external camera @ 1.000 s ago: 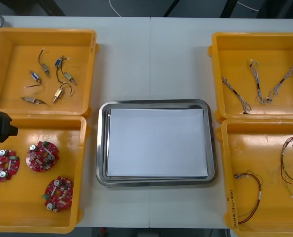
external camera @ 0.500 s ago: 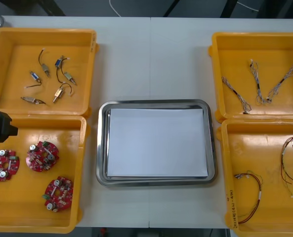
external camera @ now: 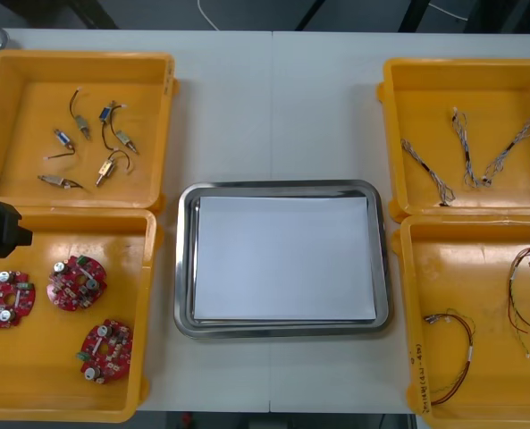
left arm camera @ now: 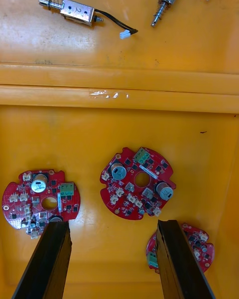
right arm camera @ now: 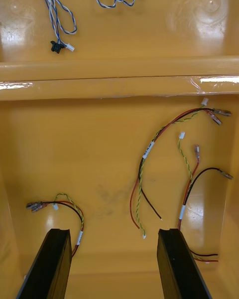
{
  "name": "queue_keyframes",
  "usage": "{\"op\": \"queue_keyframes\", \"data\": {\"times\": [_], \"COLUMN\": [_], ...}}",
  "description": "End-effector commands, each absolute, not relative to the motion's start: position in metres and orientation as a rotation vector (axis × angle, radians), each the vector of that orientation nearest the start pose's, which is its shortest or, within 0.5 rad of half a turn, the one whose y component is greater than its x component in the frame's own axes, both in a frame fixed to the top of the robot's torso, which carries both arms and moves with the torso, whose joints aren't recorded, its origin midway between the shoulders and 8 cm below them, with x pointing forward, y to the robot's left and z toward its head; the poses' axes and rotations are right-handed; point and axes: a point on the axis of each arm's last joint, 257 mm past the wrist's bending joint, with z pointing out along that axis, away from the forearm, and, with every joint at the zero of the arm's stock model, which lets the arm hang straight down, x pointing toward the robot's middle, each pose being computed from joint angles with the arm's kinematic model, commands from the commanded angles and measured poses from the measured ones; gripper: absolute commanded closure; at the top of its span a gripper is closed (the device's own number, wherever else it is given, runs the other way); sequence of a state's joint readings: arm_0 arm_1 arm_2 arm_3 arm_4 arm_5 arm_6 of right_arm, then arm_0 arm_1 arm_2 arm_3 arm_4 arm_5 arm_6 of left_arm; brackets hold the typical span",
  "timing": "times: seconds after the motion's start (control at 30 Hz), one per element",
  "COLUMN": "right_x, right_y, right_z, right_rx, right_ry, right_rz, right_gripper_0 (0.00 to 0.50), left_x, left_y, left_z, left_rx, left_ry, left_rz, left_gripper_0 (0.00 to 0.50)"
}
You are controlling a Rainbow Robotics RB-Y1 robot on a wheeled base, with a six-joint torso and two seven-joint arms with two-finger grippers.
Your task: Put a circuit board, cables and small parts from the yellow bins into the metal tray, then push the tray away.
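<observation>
We hold our left gripper (left arm camera: 112, 229) over a yellow bin (external camera: 126, 259), fingers spread wide so a round red circuit board (left arm camera: 127, 189) can fit between them. Our right gripper (right arm camera: 113, 234) hangs spread too, above the red and yellow cables (right arm camera: 148, 149). The metal tray (external camera: 282, 189) sits between the bins, white inside. Some small metal parts (external camera: 111, 165) lie farther off. Nothing blocks us.

Three red circuit boards (external camera: 79, 283) lie flat in a left yellow bin (external camera: 147, 304) beside the white-lined metal tray (external camera: 186, 268).
</observation>
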State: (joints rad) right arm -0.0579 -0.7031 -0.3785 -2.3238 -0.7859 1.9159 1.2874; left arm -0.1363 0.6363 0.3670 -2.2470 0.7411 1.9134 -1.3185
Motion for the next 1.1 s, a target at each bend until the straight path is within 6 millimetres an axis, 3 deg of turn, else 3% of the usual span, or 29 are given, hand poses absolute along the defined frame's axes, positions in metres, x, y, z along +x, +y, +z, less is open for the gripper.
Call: {"op": "queue_keyframes", "data": {"times": [0.03, 0.57, 0.73, 1.1], "right_x": [0.348, 0.348, 0.355, 0.344], "right_y": [-0.383, -0.383, -0.39, -0.4], "right_z": [-0.167, -0.167, -0.151, -0.152], "right_rx": [0.105, 0.105, 0.107, 0.113], "right_ry": [2.624, 2.624, 2.578, 2.573], "right_rz": [-0.056, -0.056, -0.088, -0.105], "right_gripper_0": [0.0, 0.0, 0.0, 0.0], "left_x": [0.37, 0.37, 0.37, 0.37], "left_y": [0.369, 0.369, 0.369, 0.369], "left_z": [-0.174, -0.174, -0.174, -0.174], "left_rx": [-0.121, -0.121, -0.121, -0.121], "left_ry": [2.619, 2.619, 2.619, 2.619], "left_rz": [-0.021, -0.021, -0.021, -0.021], "left_gripper_0": [0.0, 0.0, 0.0, 0.0]}}
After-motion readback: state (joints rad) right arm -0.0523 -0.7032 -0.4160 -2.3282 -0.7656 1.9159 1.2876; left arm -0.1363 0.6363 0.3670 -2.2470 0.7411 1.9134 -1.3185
